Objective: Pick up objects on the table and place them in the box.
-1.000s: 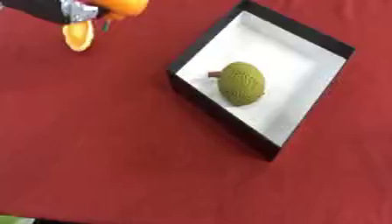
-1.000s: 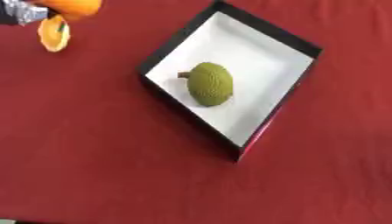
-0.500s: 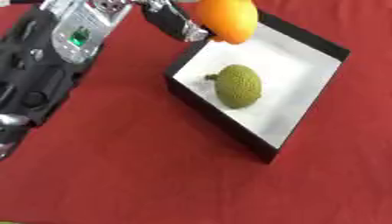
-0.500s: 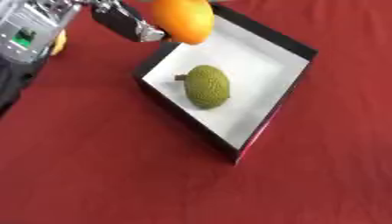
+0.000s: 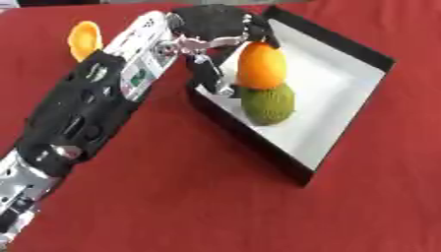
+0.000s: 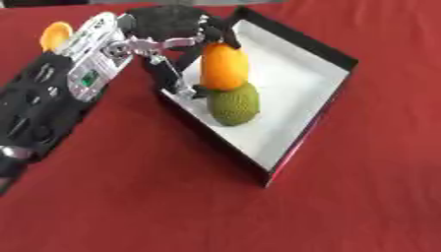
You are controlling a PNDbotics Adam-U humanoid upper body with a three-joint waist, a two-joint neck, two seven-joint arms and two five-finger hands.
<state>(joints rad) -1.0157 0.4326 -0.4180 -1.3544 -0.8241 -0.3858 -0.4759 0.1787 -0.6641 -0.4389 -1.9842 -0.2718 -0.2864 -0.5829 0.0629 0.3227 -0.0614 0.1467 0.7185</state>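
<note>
Since half a second ago, the left hand has carried the orange fruit to a spot over the white floor of the box, directly above the green fruit. In the left eye view, the arm enters from the lower left and stretches toward the far side, its fingers opened to let go of the orange fruit, which appears to touch the top of the green fruit; whether it rests there cannot be told. A small orange piece lies on the red tablecloth, far left, well apart from the box. In the right eye view, the same hand is seen open above the orange fruit and on its left side, with a finger reaching down beside it toward the box wall. The green fruit sits near the box's left wall. The right hand shows in neither view.
</note>
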